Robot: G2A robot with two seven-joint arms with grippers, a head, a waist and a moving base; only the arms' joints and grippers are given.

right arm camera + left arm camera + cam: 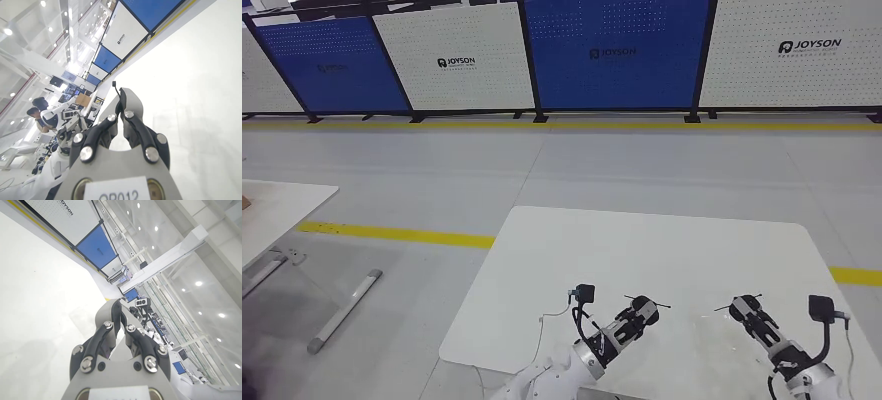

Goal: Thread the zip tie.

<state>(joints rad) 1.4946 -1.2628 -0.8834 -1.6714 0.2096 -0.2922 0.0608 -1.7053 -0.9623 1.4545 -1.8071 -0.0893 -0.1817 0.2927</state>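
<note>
Both grippers hover high over the near part of the white table (642, 250), tips facing each other with a gap between them. My left gripper (645, 305) is shut, and a thin black zip tie strip (662, 304) sticks out across its tips toward the right arm. My right gripper (742, 304) is also shut on a thin black strip (722, 308). In the right wrist view the zip tie's small square head (113, 83) pokes out just past the shut right gripper (121, 92). The left gripper (120, 303) shows pads pressed together. Whether the two strips join is unclear.
The table's left edge (477, 290) runs close to the left arm. A second white table (272, 210) stands off to the left across the floor. Blue and white partition panels (617, 55) line the back, behind a yellow floor stripe (392, 234).
</note>
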